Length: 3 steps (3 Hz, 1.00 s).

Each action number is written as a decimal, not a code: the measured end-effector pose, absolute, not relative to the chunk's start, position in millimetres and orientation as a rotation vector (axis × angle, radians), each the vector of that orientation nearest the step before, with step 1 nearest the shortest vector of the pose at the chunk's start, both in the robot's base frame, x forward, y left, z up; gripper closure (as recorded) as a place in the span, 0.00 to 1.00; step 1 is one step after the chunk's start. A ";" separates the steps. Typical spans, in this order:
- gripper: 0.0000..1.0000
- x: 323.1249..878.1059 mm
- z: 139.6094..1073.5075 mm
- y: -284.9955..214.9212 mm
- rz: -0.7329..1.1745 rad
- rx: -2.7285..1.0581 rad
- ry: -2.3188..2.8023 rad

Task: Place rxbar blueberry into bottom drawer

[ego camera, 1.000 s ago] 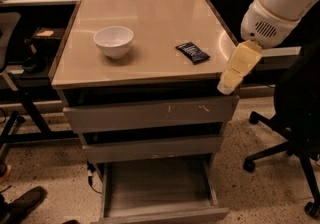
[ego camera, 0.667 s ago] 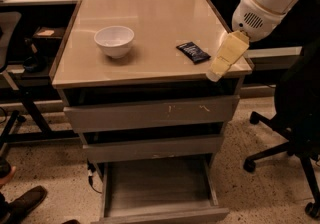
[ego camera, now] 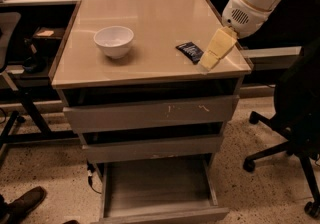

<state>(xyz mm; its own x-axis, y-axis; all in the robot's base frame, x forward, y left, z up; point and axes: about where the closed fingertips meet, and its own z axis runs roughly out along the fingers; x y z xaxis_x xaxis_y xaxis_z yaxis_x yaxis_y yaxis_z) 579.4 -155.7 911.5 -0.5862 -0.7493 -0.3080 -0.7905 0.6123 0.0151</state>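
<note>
The rxbar blueberry [ego camera: 188,50], a small dark flat wrapper, lies on the cabinet's top [ego camera: 145,68] toward its right side. My gripper [ego camera: 206,62] hangs from the white arm at the upper right, slanting down and left. Its cream tip sits just right of the bar's near end, low over the top and close to the front right corner. Nothing is seen held in it. The bottom drawer [ego camera: 160,188] is pulled out at floor level, and its inside looks bare.
A white bowl [ego camera: 114,41] stands on the left half of the top. The two upper drawers [ego camera: 150,113] stick out slightly. A black office chair [ego camera: 295,133] stands to the right, a desk and chair base to the left, and a shoe [ego camera: 22,203] at the bottom left.
My gripper has moved left from beyond the cabinet's right edge to over its top, ending right beside the bar. The bar, bowl and drawers have not moved.
</note>
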 end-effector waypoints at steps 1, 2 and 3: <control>0.00 589.0 908.0 -143.0 0.240 -1.253 2.561; 0.00 611.2 904.4 -132.3 0.266 -1.192 2.585; 0.00 633.4 897.5 -130.6 0.282 -1.125 2.613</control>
<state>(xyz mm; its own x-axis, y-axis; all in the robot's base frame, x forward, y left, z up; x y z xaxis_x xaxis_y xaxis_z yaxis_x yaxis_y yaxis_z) 633.4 -130.6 897.5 -0.6567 -0.6777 -0.3308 -0.7327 0.6772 0.0672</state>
